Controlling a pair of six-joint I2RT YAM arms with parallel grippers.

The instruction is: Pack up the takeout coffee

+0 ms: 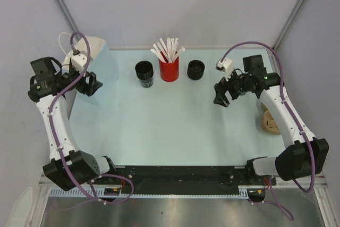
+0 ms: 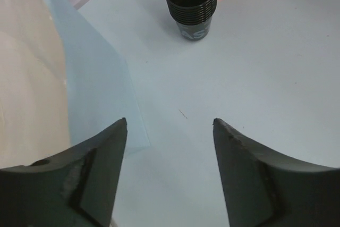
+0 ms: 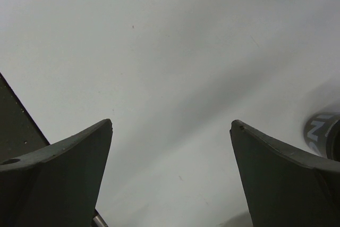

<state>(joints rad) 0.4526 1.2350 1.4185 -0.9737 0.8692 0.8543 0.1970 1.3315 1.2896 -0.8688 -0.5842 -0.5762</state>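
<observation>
Packing is not yet being started, judging by the layout. Takeout coffee cup [image 1: 144, 73] is standing upright at the far side of the table [image 1: 170, 131], just left of the red cup [image 1: 169, 70]. A similar black cup [image 1: 195, 69] is sitting on the red cup's right. Left gripper [image 1: 91, 85] is being pointed toward the coffee, well apart from it, jaws parted, nothing gripped. Right gripper [image 1: 222, 98] is being presented wide open and empty. Cardboard tray [image 1: 269, 123] is lying under the right arm, no cup showing in it. Pickup and placement are still to be done.
</observation>
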